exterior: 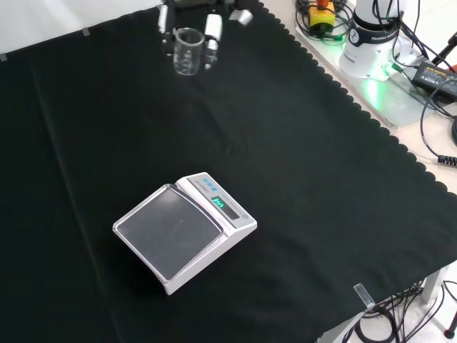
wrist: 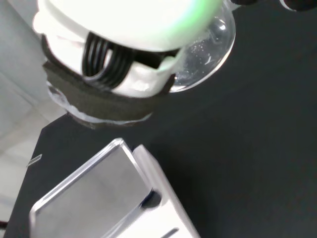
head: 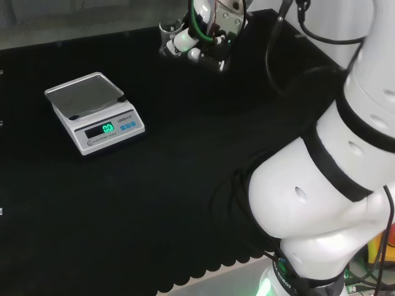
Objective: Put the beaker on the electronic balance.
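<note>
The hand (exterior: 207,28) has its fingers (exterior: 212,32) curled round the upright, mouth-up beaker (exterior: 188,51).

I hold the clear beaker (exterior: 188,51) upright between my fingers, lifted off the black cloth at the front view's top. The electronic balance (exterior: 184,231) sits well apart from it on the cloth, its square steel pan bare and its display lit green.
</note>
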